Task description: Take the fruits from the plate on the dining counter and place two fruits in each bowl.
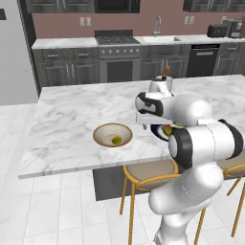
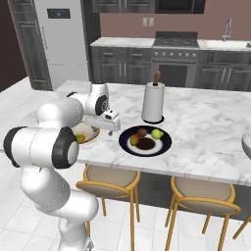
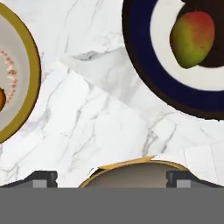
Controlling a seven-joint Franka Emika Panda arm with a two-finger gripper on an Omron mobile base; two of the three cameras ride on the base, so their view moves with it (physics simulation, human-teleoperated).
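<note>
Three fruits (image 2: 142, 132) are seen on the plate (image 2: 164, 143), one already in the tan bowl (image 1: 112, 134); the jaws are spread, empty, above the desk (image 3: 105, 113) between; small, smooth, probably firm, each is best pinched across its middle.

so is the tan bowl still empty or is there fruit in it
Not empty. The tan bowl holds one yellow-green fruit on its cream inside. Three fruits remain on the plate.
</note>
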